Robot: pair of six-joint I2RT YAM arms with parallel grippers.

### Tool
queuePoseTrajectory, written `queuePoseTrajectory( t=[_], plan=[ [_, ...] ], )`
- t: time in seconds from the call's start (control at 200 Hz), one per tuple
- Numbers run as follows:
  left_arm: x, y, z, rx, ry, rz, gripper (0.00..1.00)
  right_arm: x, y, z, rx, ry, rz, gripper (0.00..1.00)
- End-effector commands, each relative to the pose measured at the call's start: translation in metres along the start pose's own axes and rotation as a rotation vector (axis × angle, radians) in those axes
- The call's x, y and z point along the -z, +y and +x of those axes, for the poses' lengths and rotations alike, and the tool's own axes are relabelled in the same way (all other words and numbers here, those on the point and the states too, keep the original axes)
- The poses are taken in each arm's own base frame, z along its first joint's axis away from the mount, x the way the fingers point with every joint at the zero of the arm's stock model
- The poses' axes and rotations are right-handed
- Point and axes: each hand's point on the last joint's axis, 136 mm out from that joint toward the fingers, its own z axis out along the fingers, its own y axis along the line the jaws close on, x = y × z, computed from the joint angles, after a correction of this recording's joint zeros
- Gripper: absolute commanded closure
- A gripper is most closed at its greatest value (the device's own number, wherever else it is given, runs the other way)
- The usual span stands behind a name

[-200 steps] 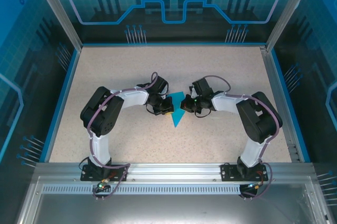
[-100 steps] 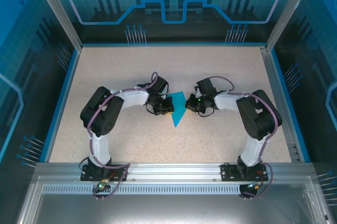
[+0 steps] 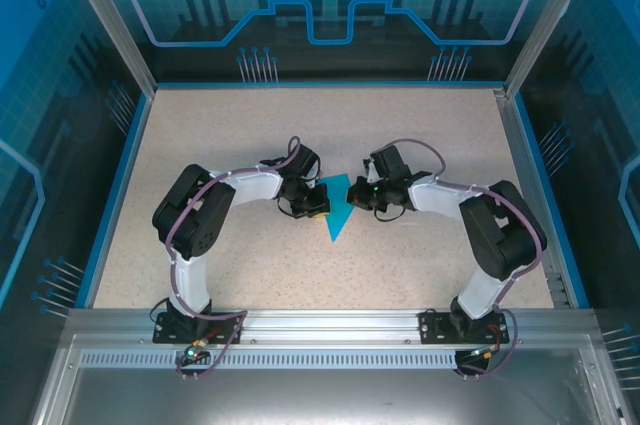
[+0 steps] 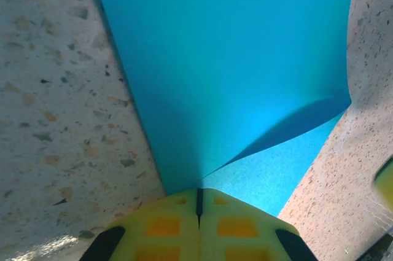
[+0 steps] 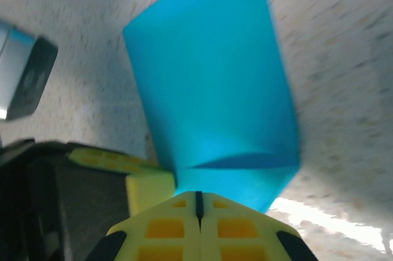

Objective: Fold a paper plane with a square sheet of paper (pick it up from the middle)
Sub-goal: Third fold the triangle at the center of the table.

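Observation:
The cyan-blue paper (image 3: 337,209) lies mid-table, folded into a narrow paper plane shape with its sharp tip toward the arms. My left gripper (image 3: 320,204) is shut, its tips resting against the paper's left side. In the left wrist view the yellow fingertips (image 4: 218,224) are closed together at the paper (image 4: 233,70), where a flap lifts off the lower layer. My right gripper (image 3: 353,198) is shut too and meets the paper from the right. The blurred right wrist view has the shut gripper (image 5: 198,198) at the paper (image 5: 215,95), beside a left gripper finger (image 5: 149,188).
The speckled tabletop (image 3: 330,125) is bounded by blue rails and clear enclosure walls. An aluminium rail (image 3: 330,330) carries both arm bases at the near edge. Both forearms angle inward toward the centre.
The right arm's elbow has swung outward to the right and its wrist has shifted slightly toward the back. The left arm and the paper stay where they were.

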Motion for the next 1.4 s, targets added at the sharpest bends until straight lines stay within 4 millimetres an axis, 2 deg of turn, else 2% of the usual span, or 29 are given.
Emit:
queuePoseTrajectory(
  t=[0.0, 0.125, 0.27, 0.46, 0.495, 0.515, 0.54, 0.645, 0.81, 0.89, 1.09, 1.396],
  plan=[
    [-0.01, 0.047, 0.017, 0.034, 0.046, -0.183, 1.0, -0.012, 0.0, 0.021, 0.013, 0.097, -0.022, 0.96],
    [-0.007, 0.037, 0.012, 0.014, 0.038, -0.16, 1.0, -0.022, -0.003, 0.031, 0.006, 0.143, -0.024, 0.96],
    [-0.003, 0.022, 0.003, -0.012, 0.024, -0.12, 1.0, -0.032, -0.016, 0.038, -0.021, 0.168, 0.008, 0.96],
    [0.017, -0.015, -0.004, -0.047, -0.01, 0.004, 0.96, -0.038, -0.032, 0.04, -0.093, 0.155, 0.061, 0.97],
    [0.022, -0.02, -0.002, -0.05, -0.018, 0.022, 0.94, -0.038, -0.031, 0.038, -0.104, 0.146, 0.061, 0.97],
    [0.025, -0.022, -0.001, -0.05, -0.022, 0.032, 0.94, -0.038, -0.04, 0.045, -0.122, 0.157, 0.079, 0.97],
    [0.029, -0.025, 0.001, -0.048, -0.028, 0.043, 0.92, -0.038, -0.042, 0.046, -0.133, 0.155, 0.085, 0.97],
    [0.035, -0.025, 0.014, -0.019, -0.046, 0.075, 0.86, -0.038, -0.046, 0.047, -0.167, 0.142, 0.098, 0.97],
    [0.03, -0.032, 0.04, 0.022, -0.032, 0.168, 0.86, -0.039, -0.049, 0.047, -0.195, 0.133, 0.106, 0.97],
    [0.025, -0.042, 0.048, 0.017, -0.019, 0.226, 0.86, -0.039, -0.048, 0.047, -0.196, 0.134, 0.104, 0.97],
    [0.0, -0.034, 0.057, 0.068, 0.026, 0.23, 0.93, -0.04, -0.05, 0.049, -0.198, 0.143, 0.108, 0.97],
    [-0.01, -0.007, 0.058, 0.079, 0.009, 0.113, 0.96, -0.04, -0.05, 0.049, -0.195, 0.146, 0.108, 0.97]
  ],
)
